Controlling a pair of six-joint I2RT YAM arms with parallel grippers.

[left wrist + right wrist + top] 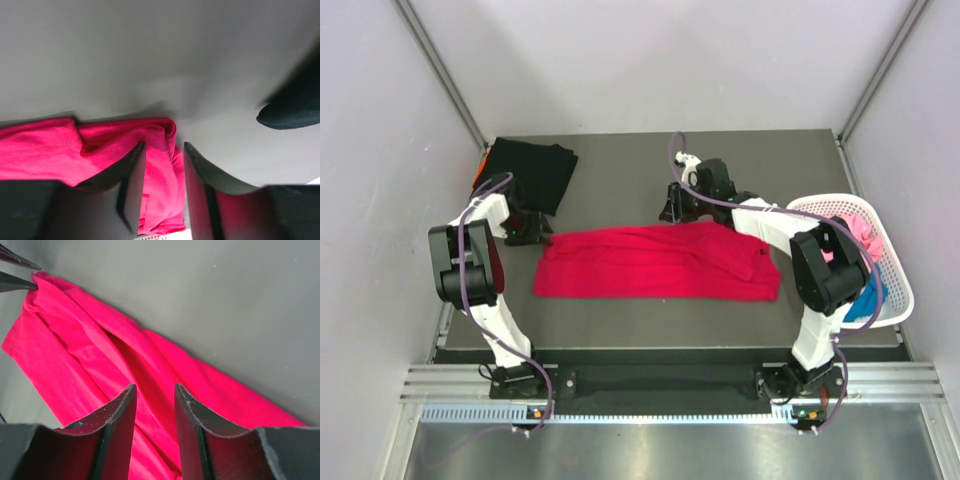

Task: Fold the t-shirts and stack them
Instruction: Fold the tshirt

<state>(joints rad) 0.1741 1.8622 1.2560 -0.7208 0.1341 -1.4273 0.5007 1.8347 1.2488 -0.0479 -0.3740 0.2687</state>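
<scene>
A bright red t-shirt [655, 262] lies as a long folded strip across the middle of the table. My left gripper [530, 236] is at its left end. In the left wrist view [164, 145] the jaws stand apart, with the bunched corner of the red shirt [160, 170] between them. My right gripper [672, 212] is at the shirt's back edge. In the right wrist view [154, 387] it is open, just above the red cloth [100, 350]. A folded black t-shirt [532, 170] lies at the back left, over a sliver of orange cloth [479, 172].
A white lattice basket [892, 262] at the right table edge holds pink [865, 232] and blue [868, 298] shirts. The black shirt's edge [295, 105] shows right of the left gripper. Grey walls close in the back and sides.
</scene>
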